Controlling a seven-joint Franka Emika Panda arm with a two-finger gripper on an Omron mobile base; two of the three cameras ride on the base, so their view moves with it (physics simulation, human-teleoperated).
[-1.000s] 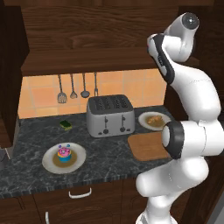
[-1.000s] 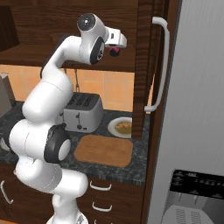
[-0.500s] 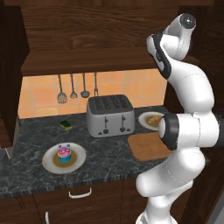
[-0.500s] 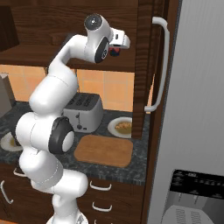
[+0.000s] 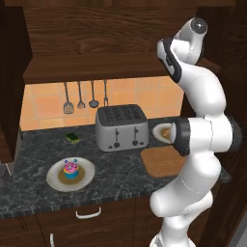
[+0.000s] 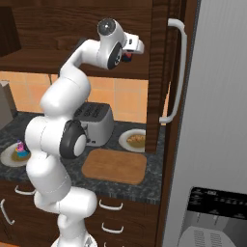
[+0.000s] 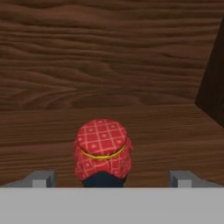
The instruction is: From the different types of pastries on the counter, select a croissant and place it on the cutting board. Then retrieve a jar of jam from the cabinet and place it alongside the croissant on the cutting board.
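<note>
The jar of jam (image 7: 102,151), with a red checked top and a dark body, stands on the cabinet's wooden shelf (image 7: 175,131). My gripper (image 7: 112,178) is open, one fingertip (image 7: 41,178) on each side of the jar and neither touching it. In the right base view the gripper (image 6: 130,53) is raised into the cabinet (image 6: 53,58), right at the jar (image 6: 127,58). The croissant (image 6: 136,140) lies on a white plate (image 6: 126,144) behind the bare cutting board (image 6: 115,165). The frosted cake (image 5: 70,170) sits on another plate (image 5: 54,179) at the left of the counter (image 5: 120,169).
A silver toaster (image 5: 121,128) stands at mid-counter, with a sponge (image 5: 73,138) to its left and utensils (image 5: 79,96) hanging on the wall. The fridge (image 6: 217,120) and the cabinet door's handle (image 6: 176,72) stand close on the right. The cabinet's side wall (image 7: 212,74) is to the jar's right.
The hand has edged a little farther into the cabinet toward the jar, and the arm's elbow has straightened upward. The base and the counter items have not moved.
</note>
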